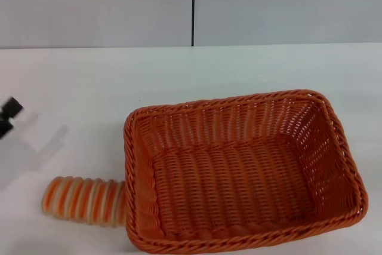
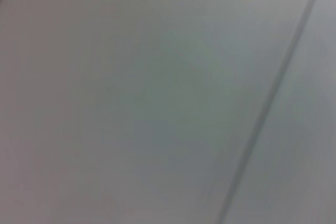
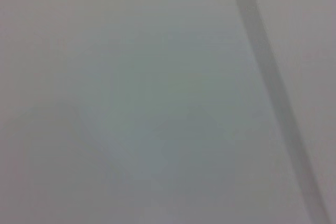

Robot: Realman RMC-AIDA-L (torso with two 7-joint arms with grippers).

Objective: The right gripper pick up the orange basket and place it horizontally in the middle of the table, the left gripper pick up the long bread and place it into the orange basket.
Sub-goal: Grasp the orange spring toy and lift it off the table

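Note:
The orange basket (image 1: 239,171) lies lengthwise across the white table (image 1: 179,76), in the near middle and right of the head view, with nothing inside it. The long bread (image 1: 83,200), striped orange and cream, lies on the table against the basket's left end. A black tip of my left gripper (image 1: 9,114) shows at the far left edge, above and left of the bread and apart from it. My right gripper is out of view. Both wrist views show only a plain grey surface with a dark seam.
A grey wall with a dark vertical seam (image 1: 193,7) stands behind the table's far edge. Bare tabletop stretches behind the basket and to its left.

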